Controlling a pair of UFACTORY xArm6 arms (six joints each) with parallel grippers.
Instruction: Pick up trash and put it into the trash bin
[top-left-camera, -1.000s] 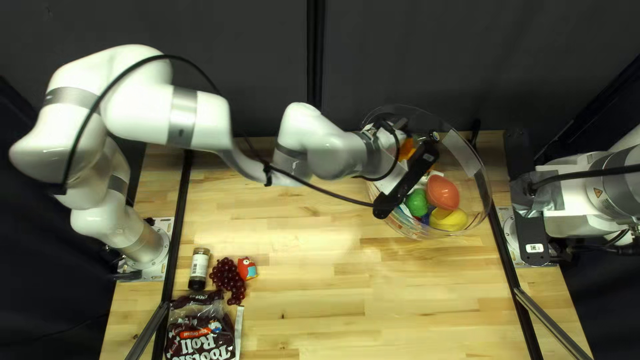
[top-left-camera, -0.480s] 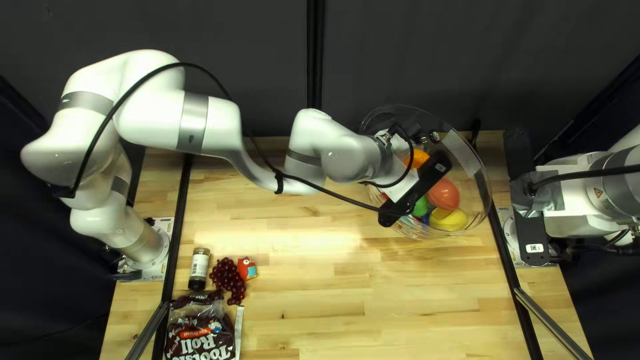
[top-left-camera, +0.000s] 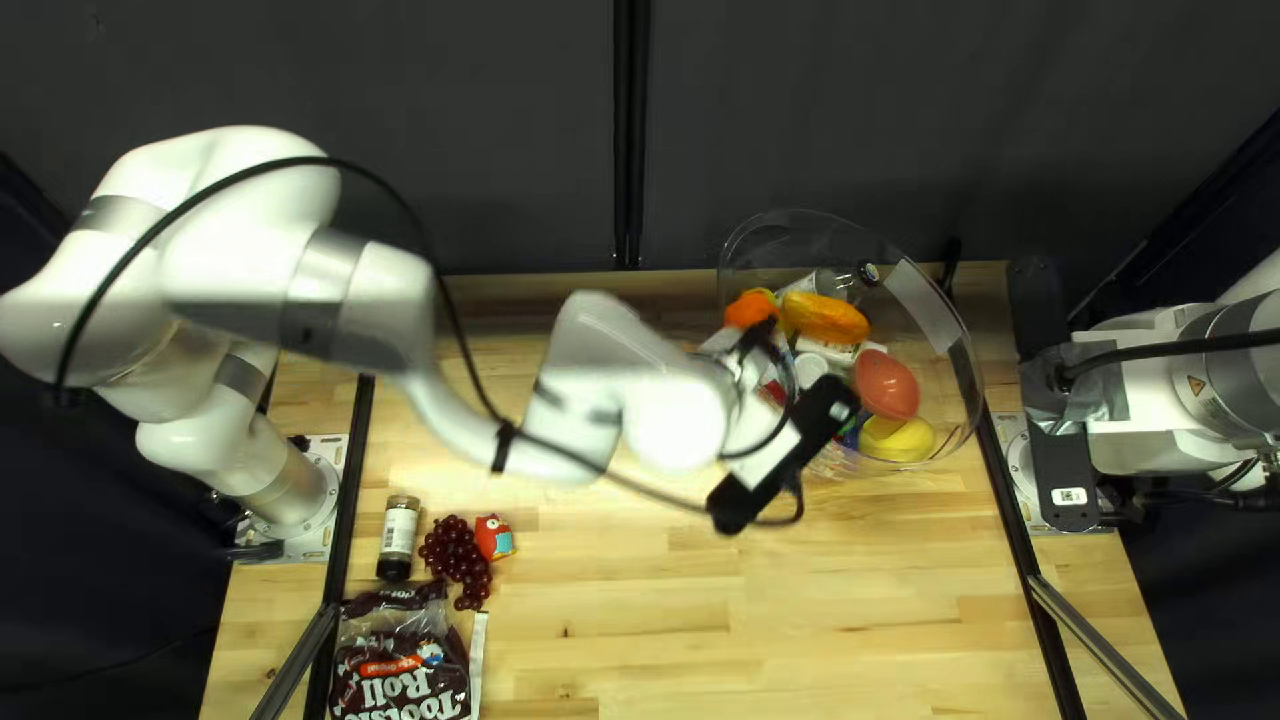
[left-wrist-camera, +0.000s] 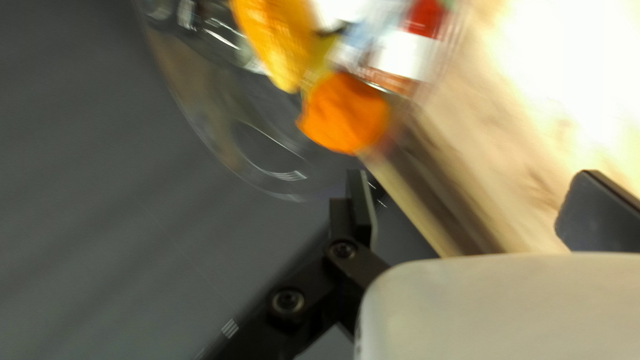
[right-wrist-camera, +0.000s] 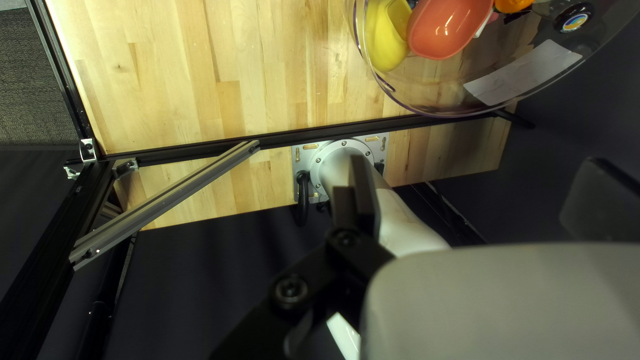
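Jaws stand apart on left gripper (left-wrist-camera: 475,181) and right gripper (right-wrist-camera: 479,173); the floppy bag (top-left-camera: 398,678) by the bench's (top-left-camera: 694,600) near-left corner probably wants a deep mid-body grip.

In the top left view, a dark curtain (top-left-camera: 867,120) hung at twelve o'clock, with a black upright strip (top-left-camera: 632,134) down it. Below stood a pale wooden table (top-left-camera: 800,600) of joined strips, black rails (top-left-camera: 1036,587) at eight and four o'clock, a slanting grey bar (top-left-camera: 1107,650) meeting each. Light glared on the middle of the table. The right wrist view showed grey textured flooring (right-wrist-camera: 27,87) past the table's corner.
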